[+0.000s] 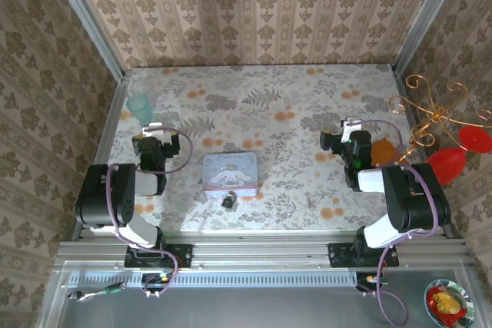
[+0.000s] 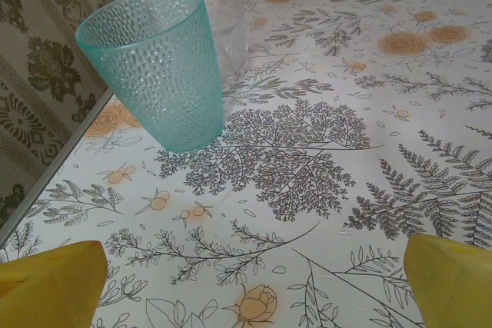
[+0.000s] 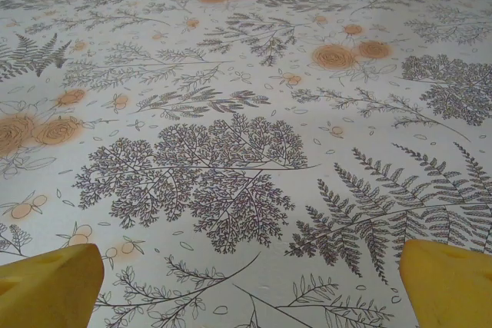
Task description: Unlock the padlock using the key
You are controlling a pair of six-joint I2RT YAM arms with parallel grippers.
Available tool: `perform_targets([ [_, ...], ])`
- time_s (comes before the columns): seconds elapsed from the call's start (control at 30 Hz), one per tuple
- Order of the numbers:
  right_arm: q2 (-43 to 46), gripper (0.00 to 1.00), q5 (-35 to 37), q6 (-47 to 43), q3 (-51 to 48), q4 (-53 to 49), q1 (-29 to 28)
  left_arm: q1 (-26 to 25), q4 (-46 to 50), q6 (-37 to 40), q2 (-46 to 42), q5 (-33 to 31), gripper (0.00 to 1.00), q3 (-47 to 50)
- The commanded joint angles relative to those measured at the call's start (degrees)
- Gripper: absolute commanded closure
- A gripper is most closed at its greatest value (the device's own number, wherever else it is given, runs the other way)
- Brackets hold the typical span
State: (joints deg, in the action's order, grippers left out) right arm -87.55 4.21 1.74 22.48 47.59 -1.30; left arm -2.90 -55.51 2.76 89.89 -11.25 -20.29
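Padlock (image 1: 229,200) — just beside the blue tin (image 1: 229,173)

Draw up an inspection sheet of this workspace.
Surface: floral-print table, flat.
Job's things: padlock lies just in front of the pale blue tin, between the arms; key too small to tell.
Clutter: teal cup, clear cup behind it, far left; red goblets at right edge.
Grippers: left gripper open, empty; right gripper open, empty.
Cables: purple cable loops at each wrist.
Surroundings: wallpapered walls.
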Motion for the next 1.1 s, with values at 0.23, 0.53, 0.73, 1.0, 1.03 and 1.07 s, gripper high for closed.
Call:
perform_targets([
  [0.23, 0.01, 0.00, -0.15, 0.02, 1.09, 0.57, 0.25, 0.46, 0.22, -0.13, -0.48, 1.31, 0.00, -1.07],
  [0.53, 0.01, 0.00, -0.19, 0.02, 1.11, 0.57, 0.25, 0.45, 0.22, -0.13, -0.44, 1.31, 0.00, -1.09],
  [0.73, 0.10, 0.00, -0.03, -0.22, 0.89, 1.05, 0.12, 0.33, -3.48, -0.31, -0.57, 0.29, 0.00, 1.15],
  [1.0, 1.01, 0.00, 1.59, -2.51, -2.29, 6.13, -2.19, -0.54, 3.78, 1.25, -14.18, 1.70, 0.00, 3.17],
  [1.03, 1.71, 0.00, 1.59, -2.77, -2.50, 5.98, -2.37, -0.57, 7.14, 0.96, -18.26, 2.32, 0.00, 3.16],
  [1.07, 2.81, 0.00, 1.51, -2.74, -2.74, 5.52, -2.39, -0.54, 10.55, -0.21, -22.39, 2.81, 0.00, 2.88],
])
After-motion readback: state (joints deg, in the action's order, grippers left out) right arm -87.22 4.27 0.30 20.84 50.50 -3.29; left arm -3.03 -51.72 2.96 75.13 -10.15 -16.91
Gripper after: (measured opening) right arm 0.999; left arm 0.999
